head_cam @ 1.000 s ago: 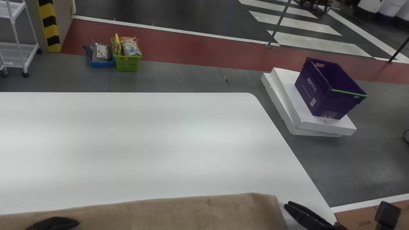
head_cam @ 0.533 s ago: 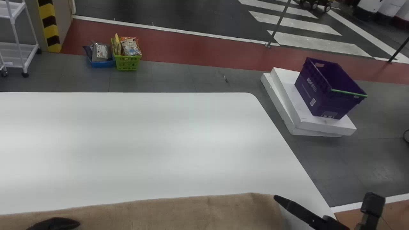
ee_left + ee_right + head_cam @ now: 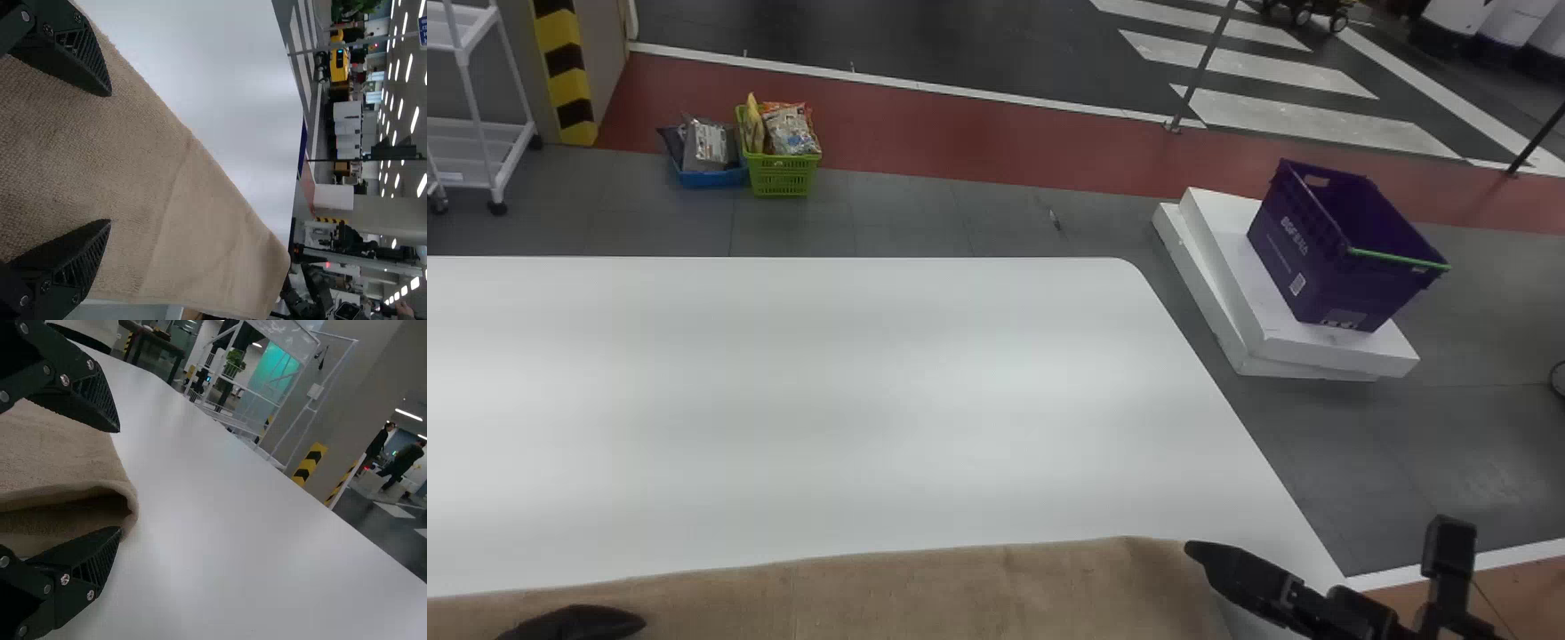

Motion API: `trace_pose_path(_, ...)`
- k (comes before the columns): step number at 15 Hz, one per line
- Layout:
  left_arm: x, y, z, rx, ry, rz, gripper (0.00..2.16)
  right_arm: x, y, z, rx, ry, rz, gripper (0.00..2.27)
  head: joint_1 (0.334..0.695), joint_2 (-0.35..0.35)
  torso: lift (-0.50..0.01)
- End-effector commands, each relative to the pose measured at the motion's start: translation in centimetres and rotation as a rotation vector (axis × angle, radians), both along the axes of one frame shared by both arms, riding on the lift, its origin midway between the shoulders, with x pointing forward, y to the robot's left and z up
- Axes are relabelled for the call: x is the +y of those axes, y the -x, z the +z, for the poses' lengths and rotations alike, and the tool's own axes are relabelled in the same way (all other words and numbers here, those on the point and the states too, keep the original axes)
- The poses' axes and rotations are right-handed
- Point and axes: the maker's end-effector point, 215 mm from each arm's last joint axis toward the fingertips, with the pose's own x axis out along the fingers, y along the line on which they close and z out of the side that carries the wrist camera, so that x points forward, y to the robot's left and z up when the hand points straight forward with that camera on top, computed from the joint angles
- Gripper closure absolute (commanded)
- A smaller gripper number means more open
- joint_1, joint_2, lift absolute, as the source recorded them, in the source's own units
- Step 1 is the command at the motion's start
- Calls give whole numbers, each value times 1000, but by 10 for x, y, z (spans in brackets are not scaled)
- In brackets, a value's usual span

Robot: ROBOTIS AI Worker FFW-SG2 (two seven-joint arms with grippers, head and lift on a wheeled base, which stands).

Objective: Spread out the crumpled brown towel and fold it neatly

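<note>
- From where I'm standing, the brown towel is stretching along the bottom edge of the head view, lying mostly smooth across the near side of the white table.
- The left gripper is hovering over the towel at the lower left of the head view, its fingers standing wide apart and gripping nothing.
- The right gripper is sitting at the towel's corner, toward the lower right of the head view. Its fingers are standing wide apart too, with the towel's edge lying between them but not being pinched.
- That edge is curling over into a loop with a dark gap under it, so I'd say the cloth is doubling there; whether that's a proper fold I can't tell.
- The spreading is looking largely done, as far as I can judge; a neat, compact fold is still wanting.
- Next, I reckon, the right gripper is needing to close on both layers; catching just one could be pulling the corner askew.
</note>
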Motion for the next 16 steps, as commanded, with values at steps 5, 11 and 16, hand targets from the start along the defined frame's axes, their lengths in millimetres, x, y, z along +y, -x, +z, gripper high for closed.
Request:
trace_pose_path(5, -1, 0, 1, -5, 3, 0, 154, -8, -16, 2, 20, -20, -5, 448, 695, -350, -128)
trace_pose_path(11, 1, 0, 0, -7, 1, 2, 161, -15, -16, 2, 33, -43, -21, 448, 695, -350, -128)
trace_pose_path(16, 3, -1, -1, -7, -2, 7, 161, -25, -1, 4, 34, -40, -40, 448, 695, -350, -128)
